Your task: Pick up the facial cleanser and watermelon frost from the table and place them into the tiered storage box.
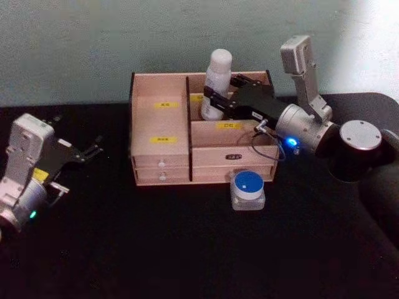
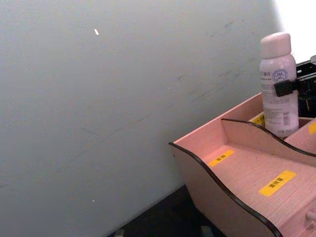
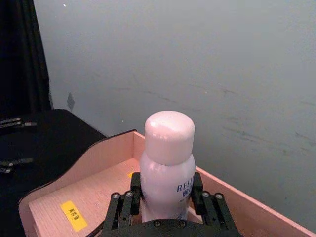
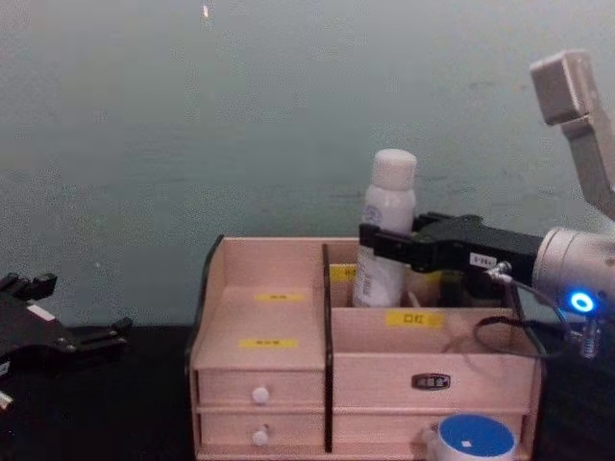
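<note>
The facial cleanser (image 1: 217, 80), a tall white bottle with a rounded cap, is being lowered at a slight tilt into the back right compartment of the tiered storage box (image 1: 159, 124). My right gripper (image 1: 212, 103) reaches in from the right and is shut on the bottle's middle. In the right wrist view its fingers (image 3: 123, 202) press both sides of the bottle (image 3: 167, 158). The watermelon frost (image 1: 248, 190), a squat clear jar with a blue lid, sits on the table just in front of the box's right drawers. My left gripper (image 1: 80, 152) hovers open at the table's left, well away from the box.
A black tablecloth (image 1: 187, 249) covers the table, with a grey-green wall close behind the box. The box's left stepped compartments (image 4: 274, 317) hold nothing. Open table lies between the left gripper and the box.
</note>
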